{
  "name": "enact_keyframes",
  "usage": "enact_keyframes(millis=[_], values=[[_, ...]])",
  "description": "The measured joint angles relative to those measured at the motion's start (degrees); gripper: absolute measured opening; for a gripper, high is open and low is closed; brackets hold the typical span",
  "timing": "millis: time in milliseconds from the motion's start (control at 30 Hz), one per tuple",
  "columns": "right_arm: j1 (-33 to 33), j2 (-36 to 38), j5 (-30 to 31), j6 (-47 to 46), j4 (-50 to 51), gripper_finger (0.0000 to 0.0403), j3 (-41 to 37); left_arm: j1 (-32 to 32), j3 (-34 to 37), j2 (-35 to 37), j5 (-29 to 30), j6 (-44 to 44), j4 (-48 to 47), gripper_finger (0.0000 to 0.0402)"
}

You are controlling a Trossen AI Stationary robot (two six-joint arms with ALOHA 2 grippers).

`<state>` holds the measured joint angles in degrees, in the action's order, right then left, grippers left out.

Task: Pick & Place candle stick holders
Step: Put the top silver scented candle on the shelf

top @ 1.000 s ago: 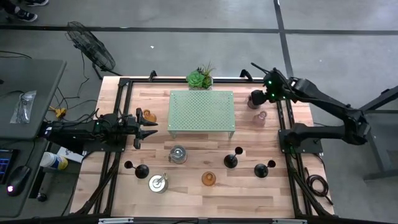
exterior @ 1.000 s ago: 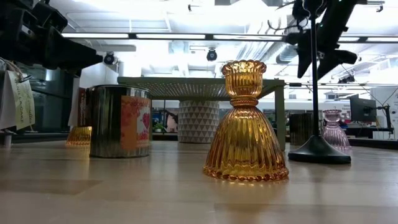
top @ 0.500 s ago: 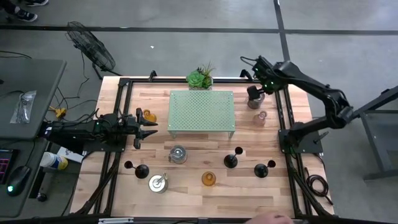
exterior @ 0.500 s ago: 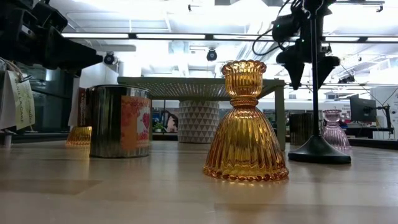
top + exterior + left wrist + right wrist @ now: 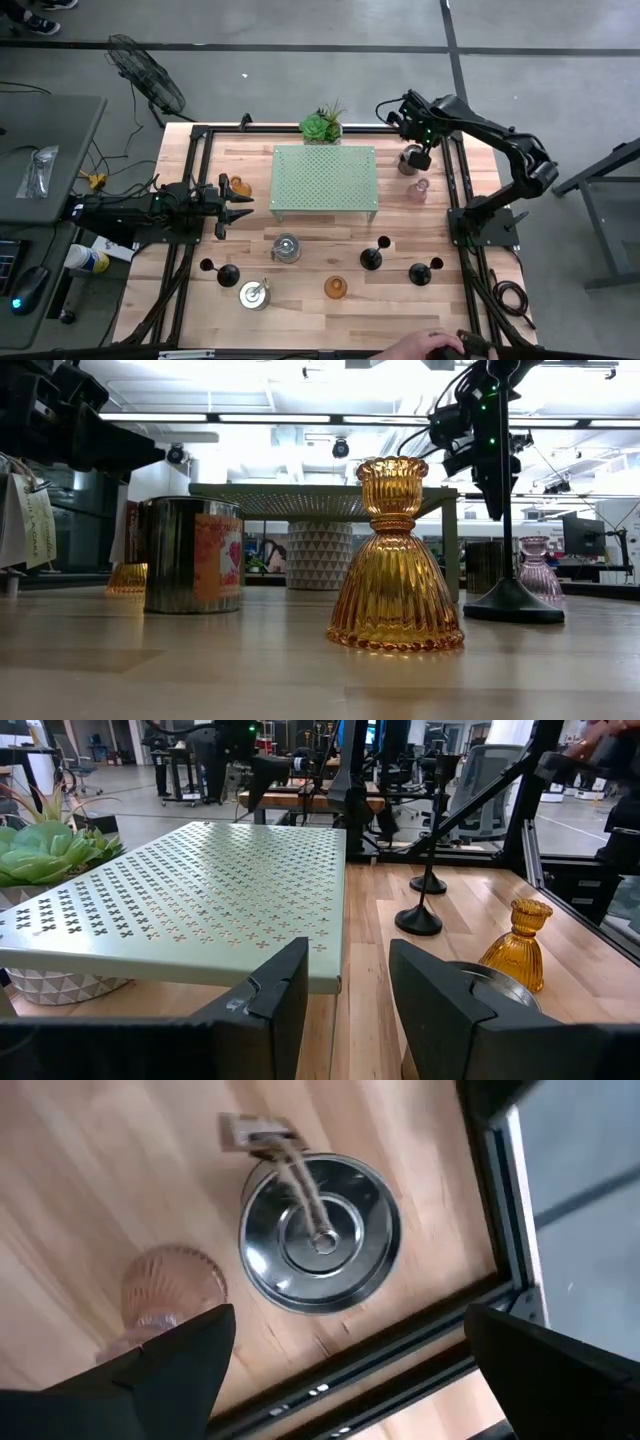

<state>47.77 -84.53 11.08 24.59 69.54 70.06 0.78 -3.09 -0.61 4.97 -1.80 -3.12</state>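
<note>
Overhead, the right claw (image 5: pixel 416 150) hangs above the far right corner of the bench (image 5: pixel 300 300), fingers spread wide and holding nothing. Directly under it stands a silvery cylindrical holder (image 5: pixel 320 1230) with a tag on a string, and just beside that a pale pink glass holder (image 5: pixel 170 1295); both rest on the wood, untouched.

Left claw (image 5: pixel 240 200) is held well above the table at the bench's left side, pointing toward the pale green perforated stand (image 5: pixel 325 180). Its fingers (image 5: pixel 280 995) stand partly apart with nothing between them. An amber glass holder (image 5: pixel 238 186) stands just beside that claw, between it and the stand.

Other holders along the near half of the bench:
- silvery tin (image 5: pixel 286 247) in front of the stand
- second silvery tin (image 5: pixel 254 294) near the front edge
- amber-orange glass holder (image 5: pixel 395 560) at front centre, upright
- black stemmed holder (image 5: pixel 373 256) right of centre
- black stemmed holder (image 5: pixel 422 272) further right
- black stemmed holder (image 5: pixel 226 272) at left front

Green spiky plant (image 5: pixel 322 124) sits at the far edge behind the stand. A person's hand (image 5: pixel 420 348) shows at the front edge of the overhead view.
</note>
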Motion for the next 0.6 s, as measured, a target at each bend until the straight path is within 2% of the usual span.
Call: enact_keyframes(millis=[300, 600], values=[[-1.4, 1.7, -11.3, 14.4, -0.8, 0.0386, -2.0, 0.0, 0.0, 0.0, 0.0, 0.0, 0.0, 0.0138], [-0.7, 1.9, -6.7, 14.1, -6.9, 0.0386, -5.3, 0.0, 0.0, 0.0, 0.0, 0.0, 0.0, 0.0138]])
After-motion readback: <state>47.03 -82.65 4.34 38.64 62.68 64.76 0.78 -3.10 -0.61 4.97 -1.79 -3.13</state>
